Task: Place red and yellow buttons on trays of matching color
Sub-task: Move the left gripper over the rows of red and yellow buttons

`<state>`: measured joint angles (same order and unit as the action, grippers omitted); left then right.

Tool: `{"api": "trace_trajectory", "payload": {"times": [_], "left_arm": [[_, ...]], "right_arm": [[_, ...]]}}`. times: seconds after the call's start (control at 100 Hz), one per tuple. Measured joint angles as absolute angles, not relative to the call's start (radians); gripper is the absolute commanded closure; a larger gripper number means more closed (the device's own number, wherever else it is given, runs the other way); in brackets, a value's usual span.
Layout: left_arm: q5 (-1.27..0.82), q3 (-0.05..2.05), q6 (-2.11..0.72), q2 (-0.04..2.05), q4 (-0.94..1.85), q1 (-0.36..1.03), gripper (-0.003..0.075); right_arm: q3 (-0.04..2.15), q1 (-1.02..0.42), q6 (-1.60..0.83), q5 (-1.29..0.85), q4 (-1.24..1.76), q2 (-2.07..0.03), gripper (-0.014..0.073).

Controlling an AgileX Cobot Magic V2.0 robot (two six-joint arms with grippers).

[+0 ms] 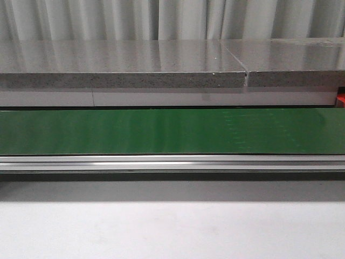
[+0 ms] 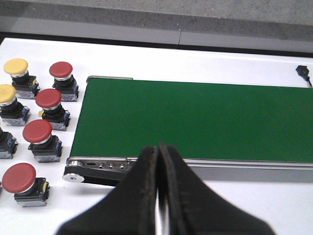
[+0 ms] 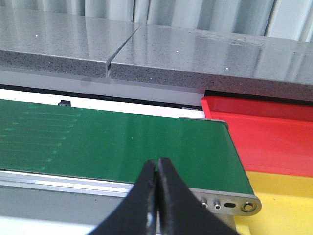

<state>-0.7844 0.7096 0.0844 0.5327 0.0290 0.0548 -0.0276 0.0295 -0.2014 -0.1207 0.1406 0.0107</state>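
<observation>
Red buttons (image 2: 48, 98) and yellow buttons (image 2: 16, 67) all grouped on the counter (image 2: 205, 61) off the conveyor belt's (image 2: 195, 120) end, none moved. Red tray (image 3: 264, 128) and yellow tray (image 3: 288, 193) at the opposite end, bare where visible. Left gripper (image 2: 158, 161) and right gripper (image 3: 156, 177) pressed together, holding nothing.

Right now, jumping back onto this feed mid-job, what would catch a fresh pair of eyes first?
The long green conveyor belt fills the middle of every view, with nothing riding on it. Beside one end, the left wrist view shows a cluster of red buttons and yellow buttons standing on the white table. At the other end sit the red tray and yellow tray, both bare as far as shown.
</observation>
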Motion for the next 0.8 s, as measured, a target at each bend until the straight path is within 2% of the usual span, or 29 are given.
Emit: {"api": "trace_trajectory", "payload": {"times": [0.39,0.49,0.53,0.59,0.6,0.66,0.67,0.73,0.8], "left_arm": [[-0.788,0.717,0.084,0.652,0.029,0.055,0.0738],[-0.793,0.717,0.084,0.662,0.029,0.055,0.0697],[-0.795,0.717,0.084,0.664,0.029,0.055,0.0658],[-0.797,0.717,0.084,0.666,0.029,0.055,0.0535],[-0.799,0.717,0.084,0.666,0.031,0.055,0.0535],[-0.802,0.717,0.084,0.666,0.031,0.055,0.0359],[-0.804,0.717,0.084,0.666,0.031,0.055,0.0359],[-0.81,0.717,0.084,0.666,0.031,0.055,0.0172],[-0.813,0.717,0.084,0.666,0.031,0.055,0.0043]], "right_arm": [[-0.028,0.03,-0.201,-0.121,0.141,0.011,0.0661],[-0.028,0.03,-0.201,-0.121,0.141,0.011,0.0661],[-0.028,0.03,-0.201,-0.121,0.141,0.011,0.0661],[-0.028,0.03,-0.201,-0.121,0.141,0.011,0.0661],[-0.028,0.03,-0.201,-0.121,0.141,0.011,0.0661],[-0.028,0.03,-0.201,-0.121,0.141,0.011,0.0661],[-0.028,0.03,-0.201,-0.121,0.141,0.011,0.0661],[-0.028,0.03,-0.201,-0.121,0.141,0.011,0.0661],[-0.028,0.03,-0.201,-0.121,0.141,0.011,0.0661]]}}
